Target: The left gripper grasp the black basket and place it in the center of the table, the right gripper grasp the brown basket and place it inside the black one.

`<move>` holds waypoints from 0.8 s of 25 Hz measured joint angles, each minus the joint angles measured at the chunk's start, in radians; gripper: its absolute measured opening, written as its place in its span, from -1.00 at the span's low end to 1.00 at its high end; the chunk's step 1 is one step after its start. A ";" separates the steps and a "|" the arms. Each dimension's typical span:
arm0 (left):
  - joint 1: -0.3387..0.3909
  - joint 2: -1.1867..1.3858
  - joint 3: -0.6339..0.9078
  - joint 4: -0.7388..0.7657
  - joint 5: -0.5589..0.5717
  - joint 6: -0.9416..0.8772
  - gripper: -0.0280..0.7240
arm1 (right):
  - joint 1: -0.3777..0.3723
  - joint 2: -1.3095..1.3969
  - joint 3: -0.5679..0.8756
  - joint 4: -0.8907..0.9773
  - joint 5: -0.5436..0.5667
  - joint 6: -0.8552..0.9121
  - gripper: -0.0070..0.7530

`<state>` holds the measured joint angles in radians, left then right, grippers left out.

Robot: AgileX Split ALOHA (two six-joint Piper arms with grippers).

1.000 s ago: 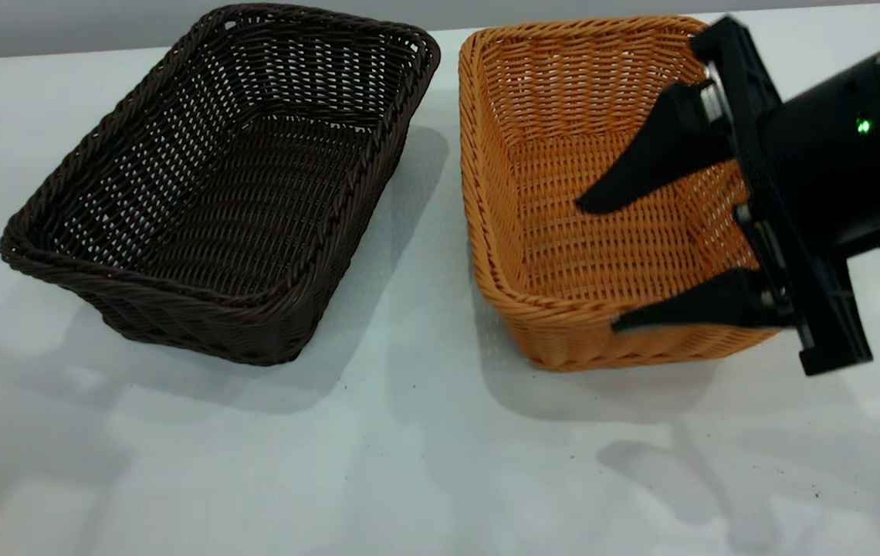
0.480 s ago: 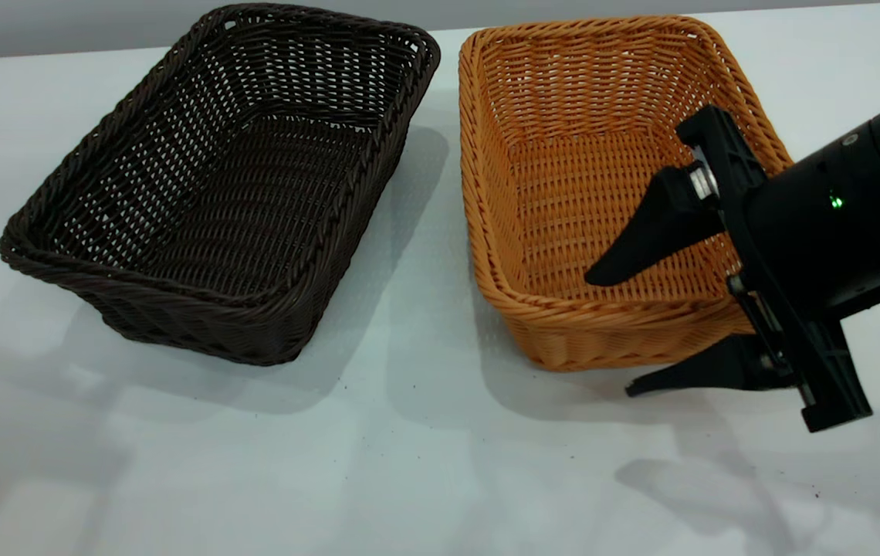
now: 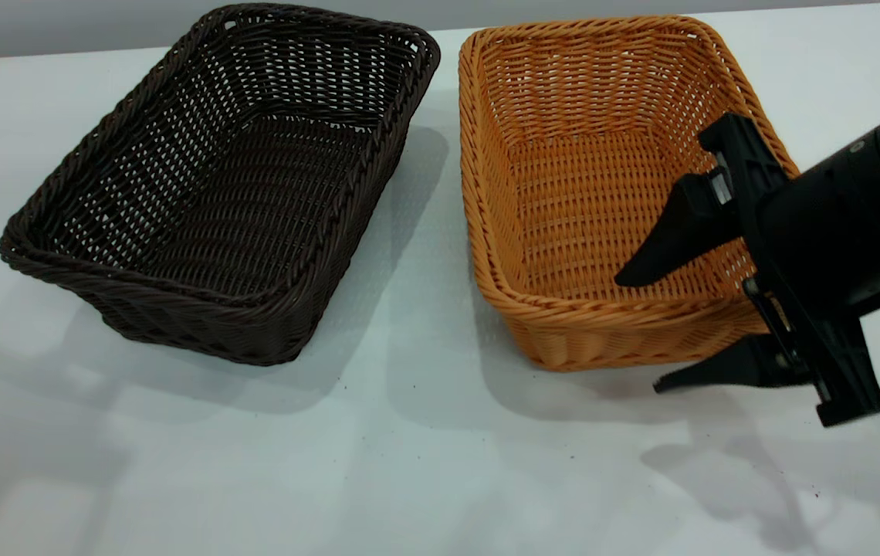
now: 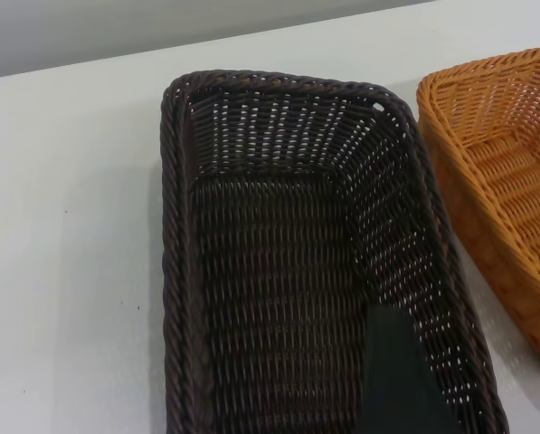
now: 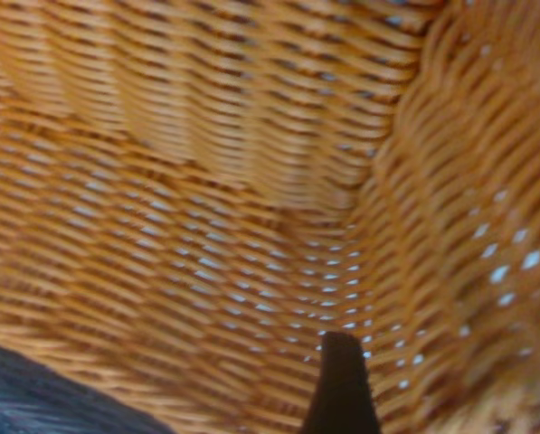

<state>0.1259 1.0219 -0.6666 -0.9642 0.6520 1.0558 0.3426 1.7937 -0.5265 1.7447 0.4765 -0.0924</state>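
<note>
Straddling the near right corner of the brown basket [image 3: 602, 193], the right gripper [image 3: 644, 328] comes in from the right edge of the exterior view on its thick black arm. Its fingers are spread wide and grasp nothing: the nearer finger [image 3: 718, 371] lies outside the basket, low over the tabletop [image 3: 409, 463] just beside the near wall, while the farther one [image 3: 671, 235] hangs inside, above the woven floor, so the braided near rim sits between them without either finger visibly touching it. The right wrist view confirms this from close in (one dark fingertip [image 5: 342, 384] against the basket's inner corner, orange-tan weave [image 5: 251, 181] filling nearly everything else).

The brown basket itself stands upright on the right half of the tabletop, reaching from about mid-depth to the far edge. Left of it, with a strip of bare tabletop between, the black basket [image 3: 231, 177] also stands upright, turned slightly so its near end swings to the left. The two do not touch.

From the left wrist view, a dark finger [image 4: 396, 380] of the left gripper [image 4: 405, 398] shows over the black basket's [image 4: 288, 262] interior; how its fingers are set cannot be told, and it is outside the exterior view.
</note>
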 joint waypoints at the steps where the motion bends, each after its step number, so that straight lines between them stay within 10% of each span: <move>1: 0.000 0.000 0.000 0.000 0.000 0.000 -0.01 | 0.000 0.001 -0.010 0.000 -0.003 0.000 0.39; 20: 0.000 0.000 0.000 0.001 0.000 0.000 -0.01 | 0.000 0.085 -0.063 0.000 -0.023 -0.001 0.28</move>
<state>0.1259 1.0219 -0.6666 -0.9631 0.6518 1.0558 0.3426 1.8788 -0.5899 1.7447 0.4537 -0.0935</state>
